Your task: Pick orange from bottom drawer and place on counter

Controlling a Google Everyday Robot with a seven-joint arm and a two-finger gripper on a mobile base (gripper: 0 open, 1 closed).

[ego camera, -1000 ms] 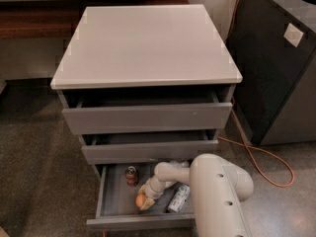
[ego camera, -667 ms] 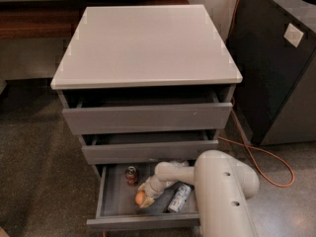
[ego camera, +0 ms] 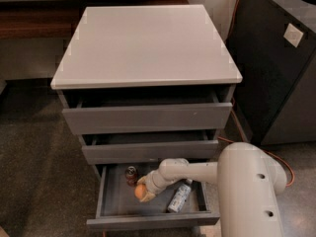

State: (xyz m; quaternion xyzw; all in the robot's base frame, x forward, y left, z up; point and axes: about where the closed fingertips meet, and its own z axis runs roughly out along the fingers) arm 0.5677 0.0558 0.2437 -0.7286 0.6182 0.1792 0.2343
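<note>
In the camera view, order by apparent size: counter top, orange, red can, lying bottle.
Light grey counter slab
pale lying bottle
round orange fruit and small red can look alike
Gripper at the orange, inside the bottom drawer.

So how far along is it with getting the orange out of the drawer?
Done: the bottom drawer stands open. In hand: the gripper is down inside it, right at the orange; I can't tell if it has hold. Left: lift the orange out and set it on the counter, where it isn't yet.

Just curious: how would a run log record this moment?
orange: in bottom drawer | hand: at orange | counter: orange not yet there
</note>
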